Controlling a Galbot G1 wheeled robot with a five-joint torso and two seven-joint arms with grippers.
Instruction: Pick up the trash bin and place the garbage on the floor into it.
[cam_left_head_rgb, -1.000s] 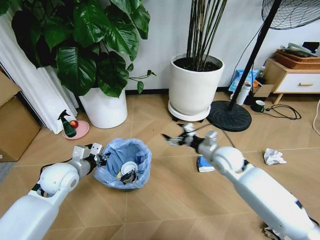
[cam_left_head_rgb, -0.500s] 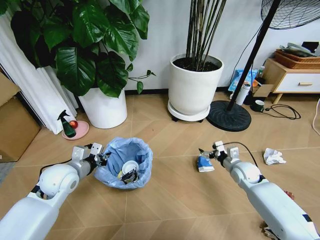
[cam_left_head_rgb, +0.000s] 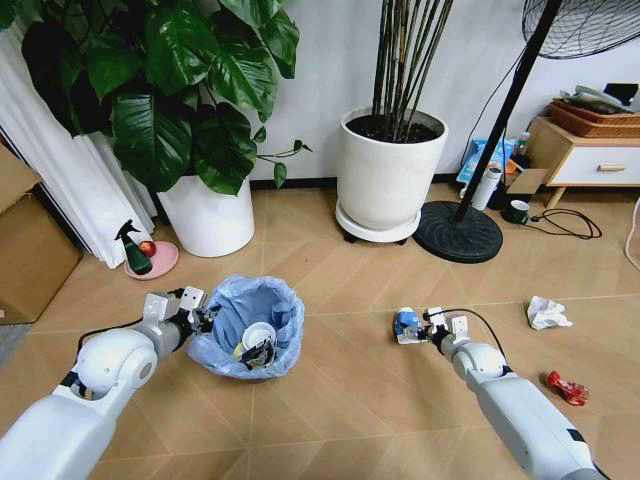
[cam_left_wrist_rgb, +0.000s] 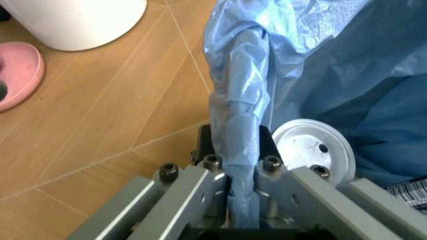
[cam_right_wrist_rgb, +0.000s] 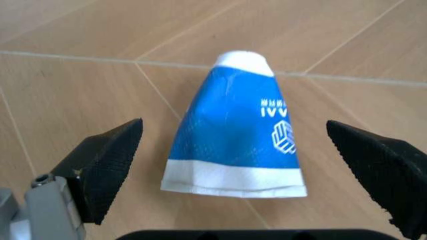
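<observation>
The trash bin (cam_left_head_rgb: 247, 325), black with a crinkled light blue liner, stands on the floor at the left. My left gripper (cam_left_head_rgb: 198, 314) is shut on its left rim; the left wrist view shows the liner-covered rim (cam_left_wrist_rgb: 240, 115) pinched in my left gripper (cam_left_wrist_rgb: 240, 150). A white lid (cam_left_wrist_rgb: 308, 148) and a dark packet (cam_left_head_rgb: 258, 352) lie inside. My right gripper (cam_left_head_rgb: 420, 325) is low at the floor and open, and the right wrist view has its fingers either side of the blue-white wrapper (cam_right_wrist_rgb: 237, 142). A crumpled white paper wad (cam_left_head_rgb: 548, 313) and a red packet (cam_left_head_rgb: 566, 388) lie farther right.
Two large white plant pots (cam_left_head_rgb: 207, 215) (cam_left_head_rgb: 390, 180) stand behind. A fan base (cam_left_head_rgb: 458, 232) and a cable (cam_left_head_rgb: 570, 222) lie at the back right beside a wooden cabinet (cam_left_head_rgb: 590, 160). At the left are a pink dish (cam_left_head_rgb: 152, 260) and a cardboard box (cam_left_head_rgb: 30, 250).
My right arm has swung right and down from mid-air beside the bin to the floor, and its open fingers now flank the wrapper. The left arm and bin have not moved.
</observation>
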